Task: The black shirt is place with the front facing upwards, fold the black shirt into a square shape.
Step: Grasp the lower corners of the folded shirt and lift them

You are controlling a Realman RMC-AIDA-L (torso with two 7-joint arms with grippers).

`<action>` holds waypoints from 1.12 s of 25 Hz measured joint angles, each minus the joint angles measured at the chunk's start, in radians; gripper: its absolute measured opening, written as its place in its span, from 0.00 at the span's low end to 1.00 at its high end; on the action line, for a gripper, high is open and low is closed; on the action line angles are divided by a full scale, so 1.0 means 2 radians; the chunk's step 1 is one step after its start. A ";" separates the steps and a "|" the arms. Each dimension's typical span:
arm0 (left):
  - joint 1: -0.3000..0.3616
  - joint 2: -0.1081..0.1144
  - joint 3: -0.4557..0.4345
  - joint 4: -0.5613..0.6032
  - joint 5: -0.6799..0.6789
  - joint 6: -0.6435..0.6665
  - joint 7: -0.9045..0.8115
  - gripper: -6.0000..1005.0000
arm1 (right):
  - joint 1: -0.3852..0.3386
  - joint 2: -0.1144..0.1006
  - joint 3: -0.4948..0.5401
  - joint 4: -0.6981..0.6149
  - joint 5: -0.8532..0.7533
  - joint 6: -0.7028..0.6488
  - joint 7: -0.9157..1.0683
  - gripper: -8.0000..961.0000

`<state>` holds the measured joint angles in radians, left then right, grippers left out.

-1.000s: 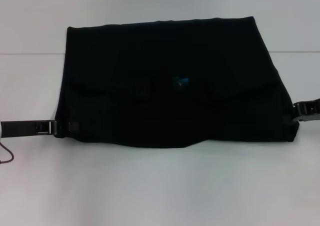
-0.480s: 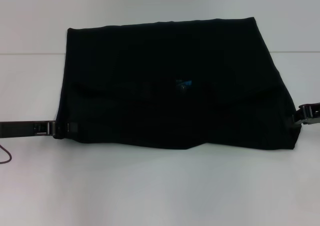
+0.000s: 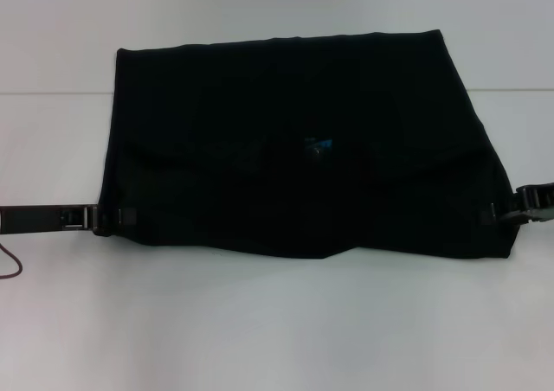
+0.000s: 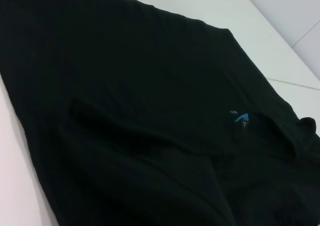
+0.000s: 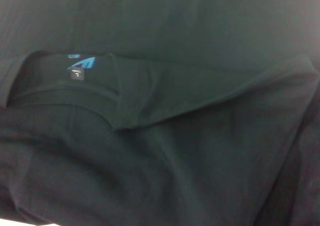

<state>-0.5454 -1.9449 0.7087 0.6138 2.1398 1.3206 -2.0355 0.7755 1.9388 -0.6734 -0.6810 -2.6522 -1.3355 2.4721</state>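
A plain white table fills the head view, matte and smooth, with a thin seam line running across it behind the cloth. A thin dark cable loops at 8 o'clock near the table's edge.

The shirt lies at the centre of the table, folded into a wide, soft, matte black trapezoid, narrower at the far edge, its near hem sagging unevenly. A small blue label shows at the middle, inside the neck opening.

The left gripper comes in flat at 9 o'clock, its fingers clenched on the shirt's near left corner. The right gripper sits at 3 o'clock, opening at the near right corner.

Compared with a second ago, the left gripper has kept its height, and the right one has sunk slightly and reaches further in over the cloth.
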 joint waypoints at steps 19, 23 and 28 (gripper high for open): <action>-0.003 -0.002 -0.002 0.001 0.000 -0.002 0.000 0.07 | 0.012 0.018 -0.018 0.039 0.000 0.044 -0.002 0.73; -0.003 -0.002 -0.011 0.000 0.000 0.001 0.002 0.07 | 0.013 0.019 -0.017 0.040 0.002 0.045 -0.002 0.72; -0.002 -0.001 -0.011 0.000 0.000 0.002 0.003 0.07 | 0.011 0.019 -0.017 0.037 0.003 0.044 -0.004 0.72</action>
<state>-0.5503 -1.9470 0.6858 0.6133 2.1398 1.3240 -2.0302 0.7970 1.9759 -0.7068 -0.6064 -2.6461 -1.2482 2.4644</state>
